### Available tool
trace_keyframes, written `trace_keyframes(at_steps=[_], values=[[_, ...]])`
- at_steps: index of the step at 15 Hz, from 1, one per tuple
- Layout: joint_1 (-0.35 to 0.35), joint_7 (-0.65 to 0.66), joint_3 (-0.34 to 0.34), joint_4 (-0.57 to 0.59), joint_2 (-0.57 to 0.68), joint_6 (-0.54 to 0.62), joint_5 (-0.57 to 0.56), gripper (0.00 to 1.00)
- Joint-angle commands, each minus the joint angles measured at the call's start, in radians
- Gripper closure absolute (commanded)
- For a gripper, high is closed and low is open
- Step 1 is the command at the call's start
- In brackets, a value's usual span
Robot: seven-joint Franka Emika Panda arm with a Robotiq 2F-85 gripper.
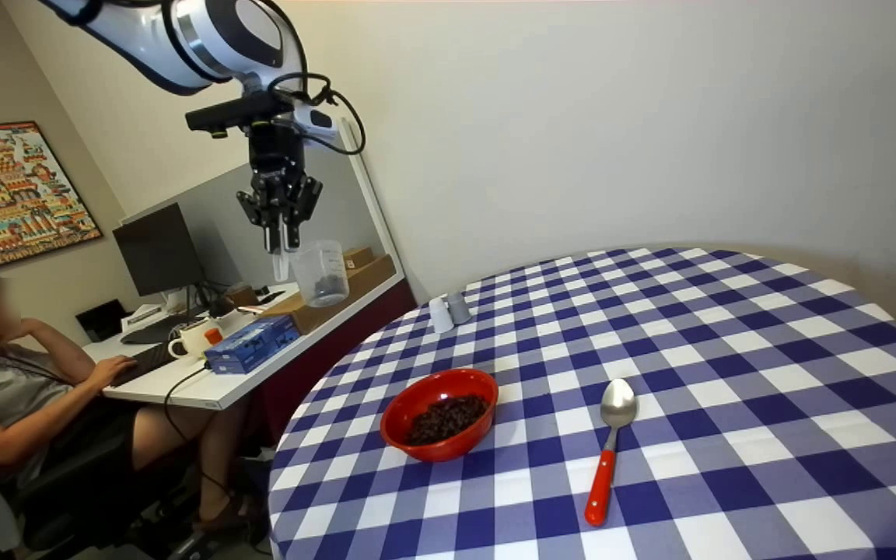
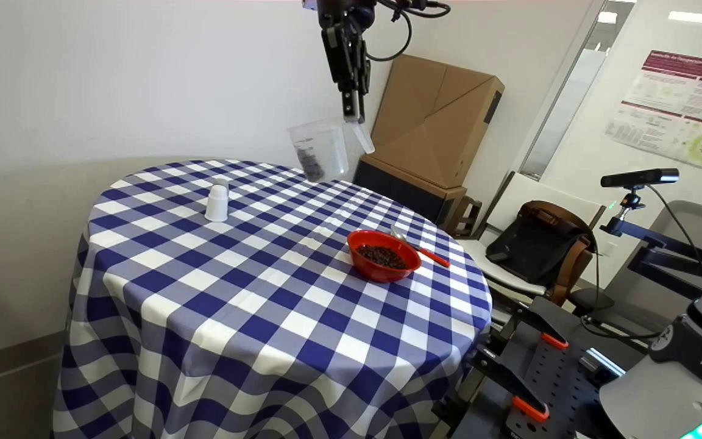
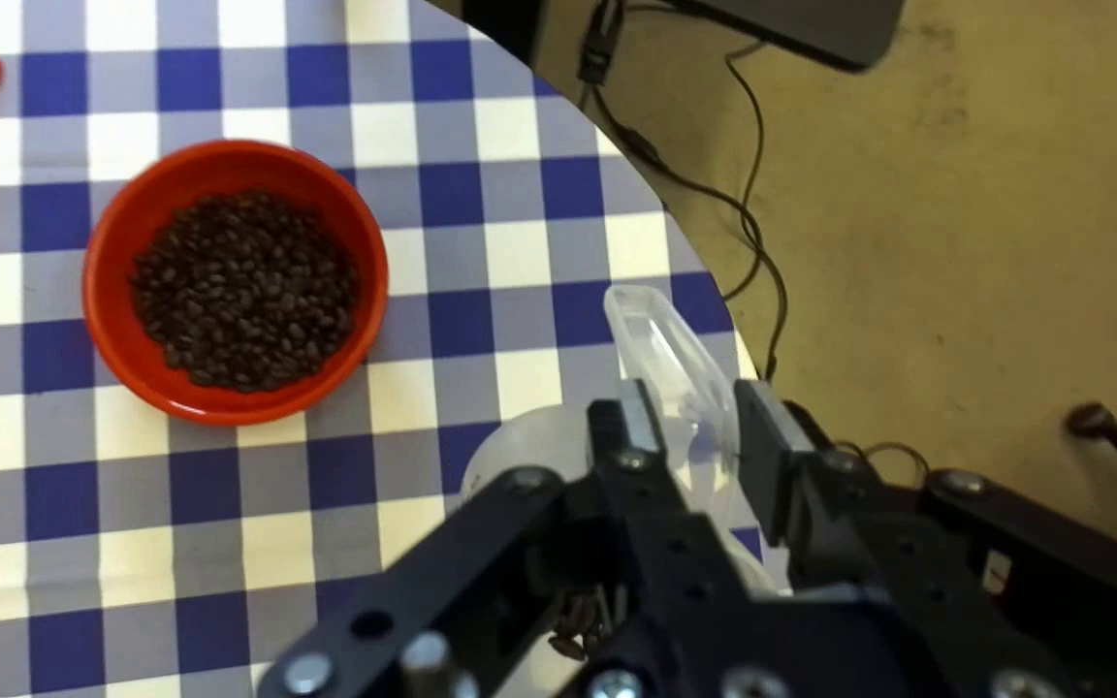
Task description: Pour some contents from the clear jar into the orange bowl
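Wrist view, round glossy bowl (image 3: 114,276), translucent jar (image 3: 531,442)

Red-handled spoon (image 1: 606,468), two shakers (image 1: 440,316) on checked tablecloth (image 1: 728,350); person (image 1: 1,389) seated at desk (image 1: 187,389); bag (image 2: 524,244) on chair (image 2: 517,196).

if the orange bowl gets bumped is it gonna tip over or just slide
The orange bowl will probably slide rather than tip, since it looks broad and shallow, with the dark beans low inside. A gentle nudge likely spills little, as they lie below its rim. Its glossy surface may feel slippery to grip.
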Motion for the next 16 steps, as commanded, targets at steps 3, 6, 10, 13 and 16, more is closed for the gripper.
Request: trace_keyframes(at_steps=[3, 6, 10, 13, 16], values=[[-0.036, 0.027, -0.030, -0.186, -0.071, 0.317, 0.180, 0.94], [-0.051, 0.015, -0.041, -0.314, -0.107, 0.549, 0.236, 0.94], [-0.048, 0.029, -0.051, -0.476, -0.158, 0.873, 0.213, 0.94], [-0.037, 0.063, -0.056, -0.609, -0.198, 1.117, 0.161, 0.94], [-0.019, 0.163, -0.074, -0.774, -0.223, 1.358, 0.051, 0.94]])
